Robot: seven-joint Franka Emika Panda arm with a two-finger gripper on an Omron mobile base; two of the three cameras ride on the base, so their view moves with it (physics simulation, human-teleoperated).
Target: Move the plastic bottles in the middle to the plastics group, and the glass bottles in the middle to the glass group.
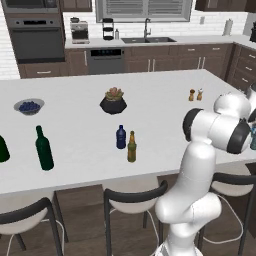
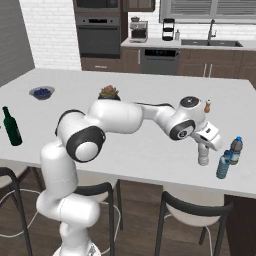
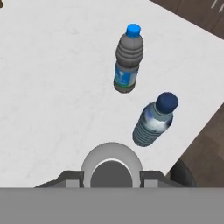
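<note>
My gripper [image 2: 202,151] is shut on the clear water bottle [image 2: 203,160], which stands upright on the white counter near its right front corner. From the hand view its dark grey cap [image 3: 112,168] sits between my fingers [image 3: 70,177]. Just beyond it stands the plastics group: a grey bottle with a blue cap [image 3: 128,59] and a bluish bottle with a dark cap [image 3: 155,120]. The dark blue bottle [image 1: 120,137] and the slim amber bottle [image 1: 131,147] stand side by side mid-counter. The glass group is at the far left: a tall green wine bottle [image 1: 44,148] and a squat green bottle [image 1: 2,149].
A potted plant [image 1: 113,101], a bowl of blueberries [image 1: 29,106] and two small shakers [image 1: 195,94] stand further back on the counter. The counter's front edge [image 3: 199,131] runs close to the plastics group. Stools [image 1: 132,197] line the near side.
</note>
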